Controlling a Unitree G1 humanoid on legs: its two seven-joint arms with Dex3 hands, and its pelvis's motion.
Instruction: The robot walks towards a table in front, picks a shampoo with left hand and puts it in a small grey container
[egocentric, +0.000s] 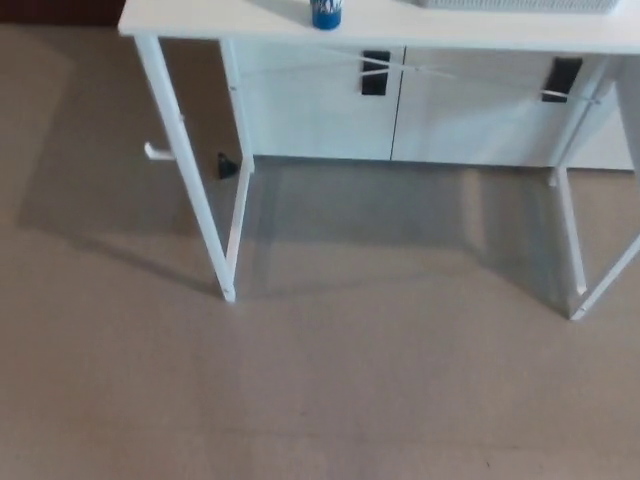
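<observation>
A white table (230, 22) stands ahead, only its front edge and legs showing at the top of the head view. On it stands the bottom of a blue bottle (326, 13), cut off by the picture's top edge. To its right, the lower rim of a grey woven container (520, 4) shows at the top edge. Neither of my hands shows in the picture.
White table legs (205, 200) come down at left and at right (570, 240). Behind them stands a white cabinet (400, 110) with black handles. A small black object (227, 166) lies on the beige floor (330, 390) by the left leg.
</observation>
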